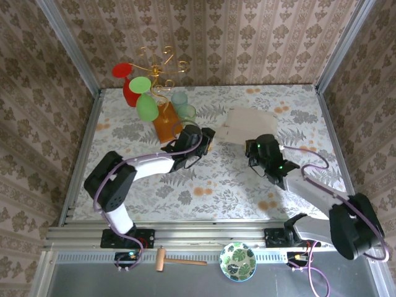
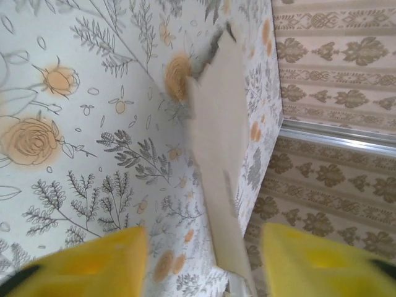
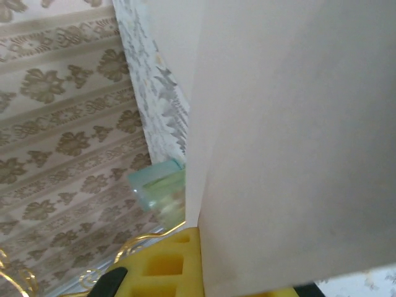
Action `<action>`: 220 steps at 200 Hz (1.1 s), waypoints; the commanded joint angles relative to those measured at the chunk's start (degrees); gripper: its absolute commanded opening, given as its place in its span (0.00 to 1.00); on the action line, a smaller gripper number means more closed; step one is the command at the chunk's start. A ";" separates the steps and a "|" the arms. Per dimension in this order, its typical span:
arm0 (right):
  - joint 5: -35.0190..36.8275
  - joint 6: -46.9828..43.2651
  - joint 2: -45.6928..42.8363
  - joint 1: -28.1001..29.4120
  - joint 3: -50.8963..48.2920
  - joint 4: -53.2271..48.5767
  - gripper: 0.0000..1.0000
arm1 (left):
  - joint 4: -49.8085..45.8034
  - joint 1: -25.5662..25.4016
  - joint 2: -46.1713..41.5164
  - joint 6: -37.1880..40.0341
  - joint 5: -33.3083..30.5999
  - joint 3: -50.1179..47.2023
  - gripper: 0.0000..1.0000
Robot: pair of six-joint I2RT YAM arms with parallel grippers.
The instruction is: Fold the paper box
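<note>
Seen from above, two robot arms are reaching over a floral-patterned bench (image 1: 235, 179) toward the paper box (image 1: 249, 124), a pale cream sheet of thin card that is sitting partly raised between them. The left arm (image 1: 148, 166) is stretching in from the left, and the left jaws are standing released. In the left wrist view its two yellow fingers (image 2: 93, 263) are spread wide apart. The paper box (image 2: 219, 142) is standing on edge just ahead of the gap, with its near corner reaching in between the fingers, closer to the right-hand one. The right arm (image 1: 309, 185) is coming in from the right, and the right jaws are clenched on the near edge of the paper box. In the right wrist view the paper box (image 3: 297, 124) is rising straight out past the yellow finger (image 3: 161, 269) and is covering most of what lies ahead. Beyond the right jaws and to their left, a pale green tumbler (image 3: 158, 185) is standing beside the sheet's edge. In the overhead view, beyond the left jaws, a gold wire rack (image 1: 159, 62) is holding a red glass (image 1: 124, 71) and a green glass (image 1: 145, 106), next to an orange-brown board (image 1: 164, 124). Behind both jaws, by the arms' bases, a wooden mallet (image 1: 176, 261) and a leaf-patterned bowl (image 1: 238, 261) are lying on a grey ledge.
</note>
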 commanded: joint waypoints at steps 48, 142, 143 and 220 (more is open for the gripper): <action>-1.08 -22.84 -1.61 -7.56 32.86 -50.80 0.00 | -35.89 4.06 -16.09 27.10 -8.60 12.53 0.64; -18.67 0.17 22.13 -5.45 80.46 -95.04 0.00 | -57.30 11.93 -18.79 31.49 -4.76 25.39 0.57; -18.85 0.00 22.72 -5.54 81.16 -95.36 0.00 | -57.38 12.00 -18.83 31.46 -4.51 25.43 0.57; -22.63 -7.94 59.65 -14.15 111.44 -108.15 0.00 | -63.25 13.18 -14.19 37.40 6.46 30.37 0.55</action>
